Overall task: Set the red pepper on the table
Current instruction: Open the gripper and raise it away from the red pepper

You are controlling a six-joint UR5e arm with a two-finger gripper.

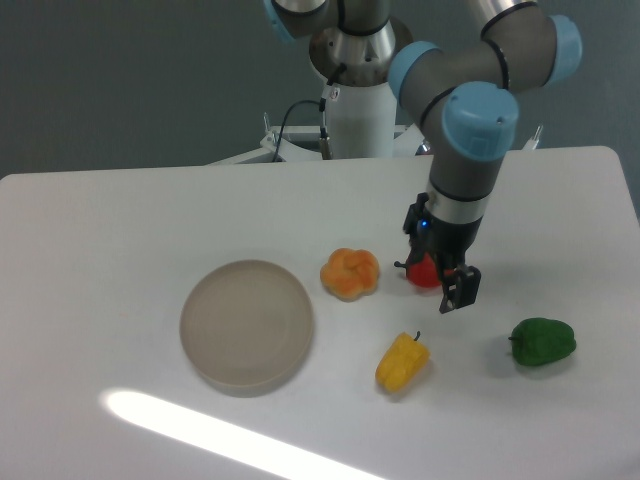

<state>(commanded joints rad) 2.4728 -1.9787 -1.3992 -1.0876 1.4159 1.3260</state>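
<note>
Table (120, 220): white top under everything; the arm reaches down over its right half.
Arm (470, 120): grey tubes with blue joint caps, bent over so the wrist points down at the table.
Plate (247, 322): round, beige-grey, well to the left of the tool and a little nearer the camera; nothing lies on it.
Green pepper (542, 341): to the right of the tool and nearer the camera, apart from it.
Orange pepper (350, 273): just left of the tool, level with it, near the red pepper but not touching.
Yellow pepper (402, 362): in front of the tool, slightly left, lying on its side.
Gripper (447, 272): fingers look spread; one dark finger (463, 289) hangs clear to the right of the red pepper, the other is hidden by the wrist. I judge it open and gripping nothing.
Red pepper (424, 270): on the table right at the tool, partly hidden behind the wrist, stem pointing left toward the orange pepper.
Task status: the pepper appears to rest on the table already, so the placing looks done.
Risk: the wrist sits very close over the pepper; a sideways move could knock it, rolling it into the orange pepper. A straight lift seems safest.
</note>
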